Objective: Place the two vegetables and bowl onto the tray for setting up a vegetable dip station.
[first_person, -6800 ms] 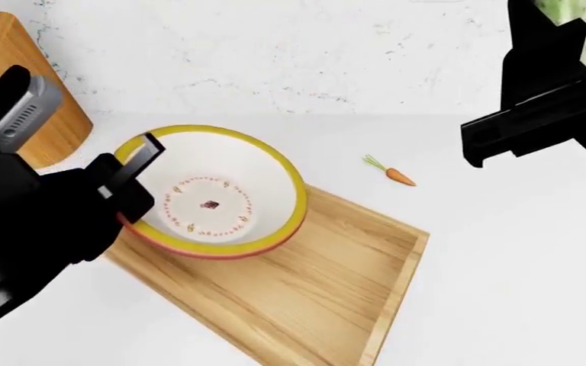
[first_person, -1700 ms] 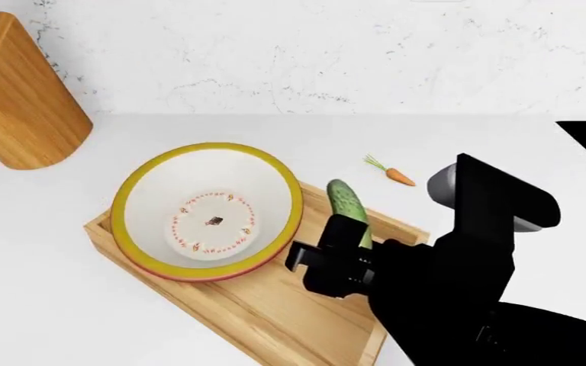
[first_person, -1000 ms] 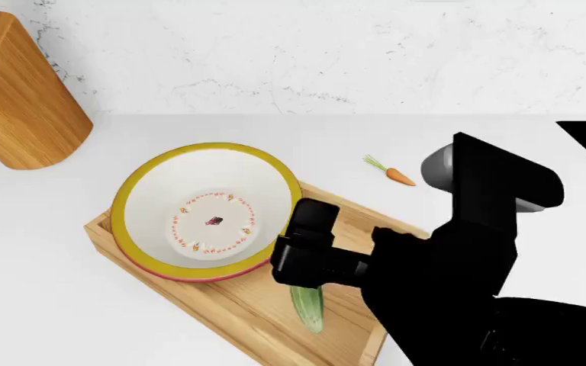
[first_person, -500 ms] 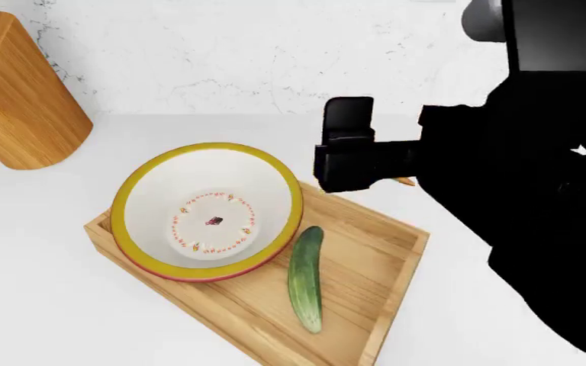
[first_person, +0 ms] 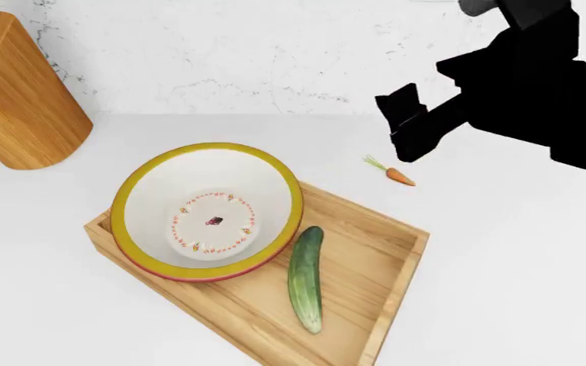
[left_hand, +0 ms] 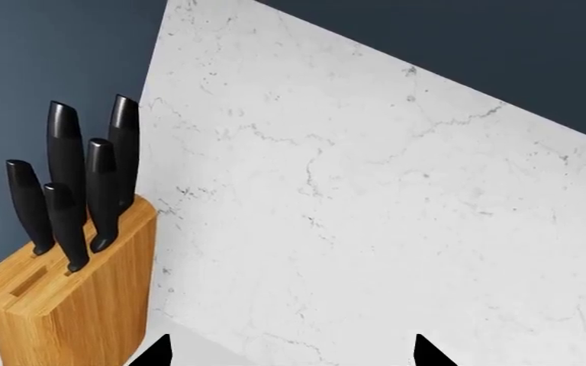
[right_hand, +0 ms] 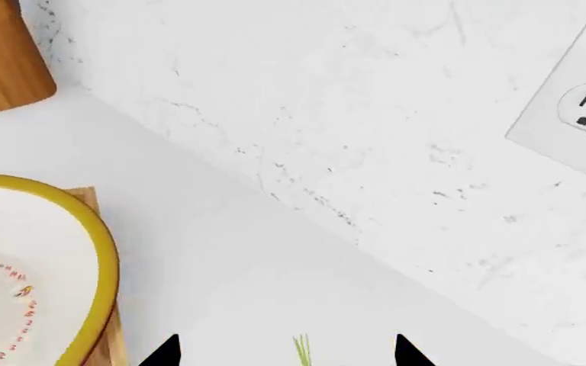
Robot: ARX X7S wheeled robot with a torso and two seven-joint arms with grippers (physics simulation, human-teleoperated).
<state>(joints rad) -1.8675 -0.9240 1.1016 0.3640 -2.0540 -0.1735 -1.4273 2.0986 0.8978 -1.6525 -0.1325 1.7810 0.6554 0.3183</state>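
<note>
The bowl, white inside with a yellow rim, sits on the left part of the wooden tray. The green cucumber lies on the tray just right of the bowl. The small orange carrot lies on the white counter beyond the tray's far corner. My right gripper hovers open above the carrot; in the right wrist view the carrot's green top shows between the open fingertips of that gripper. My left gripper is open and empty, facing the wall.
A wooden knife block with black handles stands at the far left by the marble wall. A wall outlet is above the counter on the right. The bowl's rim shows in the right wrist view.
My right gripper let go of the cucumber, which now lies on the tray beside the bowl. The right arm then rose and moved back right, above the carrot.
</note>
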